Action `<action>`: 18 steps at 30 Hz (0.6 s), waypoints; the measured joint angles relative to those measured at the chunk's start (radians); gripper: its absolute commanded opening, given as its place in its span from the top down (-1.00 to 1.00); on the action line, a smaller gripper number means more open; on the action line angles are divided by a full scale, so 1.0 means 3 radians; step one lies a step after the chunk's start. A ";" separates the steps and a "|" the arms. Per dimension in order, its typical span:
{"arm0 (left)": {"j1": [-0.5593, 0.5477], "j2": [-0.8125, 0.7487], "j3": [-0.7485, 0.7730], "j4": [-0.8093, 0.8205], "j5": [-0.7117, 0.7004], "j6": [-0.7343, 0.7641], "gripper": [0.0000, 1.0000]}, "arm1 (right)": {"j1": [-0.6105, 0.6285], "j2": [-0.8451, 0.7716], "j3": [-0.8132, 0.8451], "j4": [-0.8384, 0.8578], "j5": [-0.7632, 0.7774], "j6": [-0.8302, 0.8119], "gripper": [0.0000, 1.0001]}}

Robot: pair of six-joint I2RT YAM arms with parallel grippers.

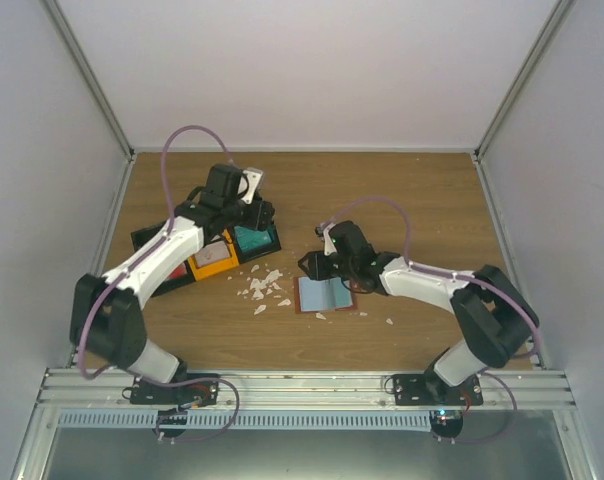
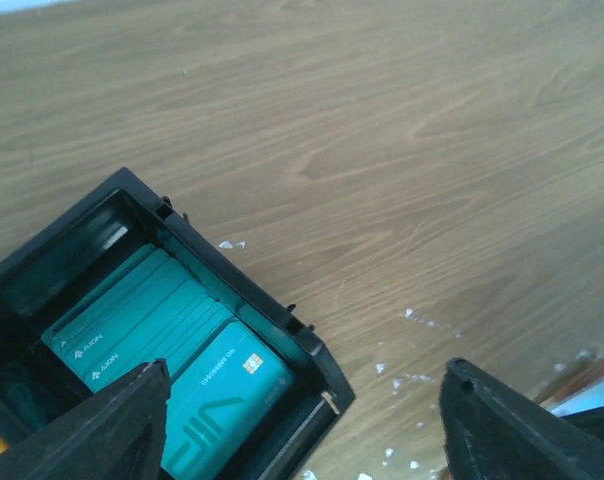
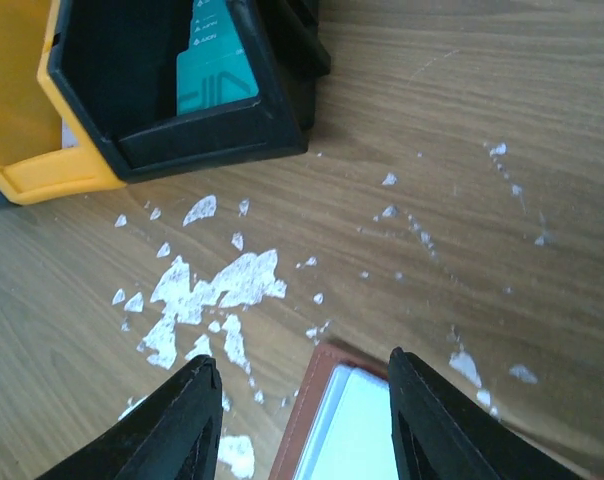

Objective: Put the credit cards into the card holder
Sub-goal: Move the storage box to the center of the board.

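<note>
Several teal credit cards lie stacked in a black bin; they also show in the top view. My left gripper hangs open and empty above that bin's far edge, and it shows in the top view. The reddish-brown card holder lies open on the table with a whitish card on it. My right gripper is open and empty over the holder's far corner, one finger on each side of it, and it shows in the top view.
An orange bin and another black bin stand beside the teal-card bin. White scraps lie scattered between the bins and the holder. The enclosure's walls surround the wooden table.
</note>
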 measured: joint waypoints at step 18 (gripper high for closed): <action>0.0149 0.0862 0.0440 -0.0476 -0.0257 0.0217 0.29 | -0.0108 0.0951 0.0861 0.0074 -0.0412 -0.0210 0.15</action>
